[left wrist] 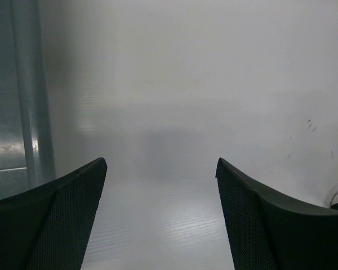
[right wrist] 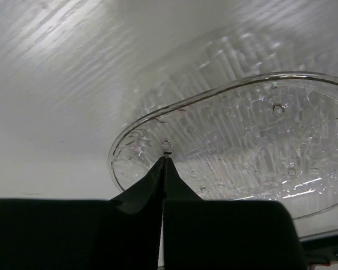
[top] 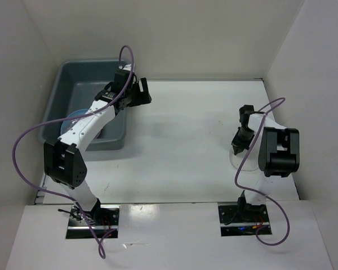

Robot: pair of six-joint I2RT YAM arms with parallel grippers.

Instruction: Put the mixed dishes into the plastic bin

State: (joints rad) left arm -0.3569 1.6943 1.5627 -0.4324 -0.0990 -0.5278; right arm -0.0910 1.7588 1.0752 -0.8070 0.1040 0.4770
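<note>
The plastic bin (top: 90,62) sits at the far left corner of the tabletop (top: 186,152). Its left and far rims lie close to the white enclosure walls (top: 214,34), and its long right rim faces the open middle. A blue plate (top: 76,117) lies inside on the bin floor, partly hidden under the left arm.

The left claw (top: 145,93) hangs just beyond the bin's right rim, over bare tabletop. In the left wrist view its fingers (left wrist: 62,219) are spread wide with nothing between them. The bin's rounded rim (left wrist: 28,101) runs as a vertical band along the left edge of that view, and the surface ahead is plain white.

Well apart on the right side, the right claw (top: 238,147) points down at a clear plate (top: 247,163), which lies near the tabletop's near edge and not far from the right wall. In the right wrist view its fingers (right wrist: 141,194) are pressed together, with only a thin seam between them. Their tips meet over the clear plate (right wrist: 242,146), inside its rim. The rest of the plate spreads away from the tips. I cannot tell whether its far edge touches the tabletop.

A wide stretch of white tabletop lies between the bin's right rim and the clear plate.
</note>
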